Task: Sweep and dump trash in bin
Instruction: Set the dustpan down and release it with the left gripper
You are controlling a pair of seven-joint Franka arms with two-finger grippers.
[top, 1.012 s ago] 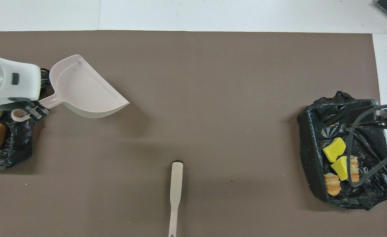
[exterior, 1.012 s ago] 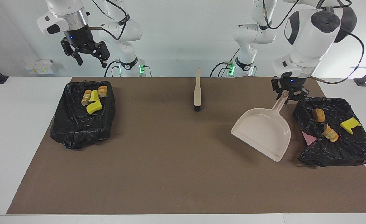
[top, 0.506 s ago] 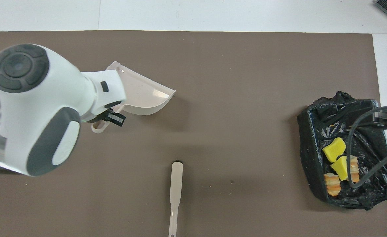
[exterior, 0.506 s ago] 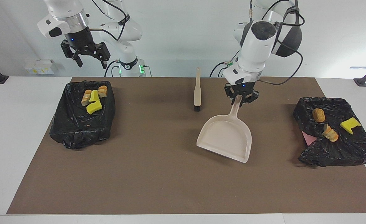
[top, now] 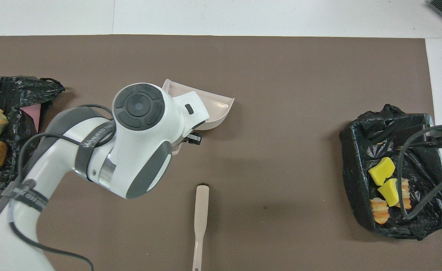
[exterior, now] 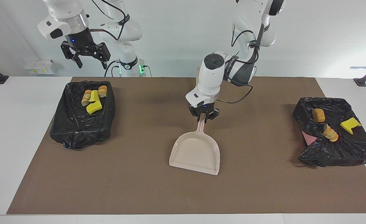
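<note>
Holding the dustpan [exterior: 196, 151] by its handle, the left gripper [exterior: 203, 117] is pinched tight on it above the middle of the brown mat [exterior: 145, 186], the pan's mouth pointing away from the robots and apparently empty. The right gripper [exterior: 87, 57] hangs with its fingers spread above the bin [exterior: 77, 124] at the right arm's end of the table, holding nothing; that arm waits. All the trash I can see already lies on black plastic: two yellow sponge pieces [exterior: 93, 107] and two bread chunks [exterior: 102, 91] in that bin, and a tan chunk [exterior: 318, 115], a croissant-shaped piece [exterior: 330, 133] and a yellow sponge with a green side [exterior: 350, 125] on the bag [exterior: 338, 149] at the left arm's end. No scraps show on the open mat. The brush [top: 200, 222] lies untouched near the robots. Judging by this, sweeping and dumping look done, and only setting the dustpan down seems left
</note>
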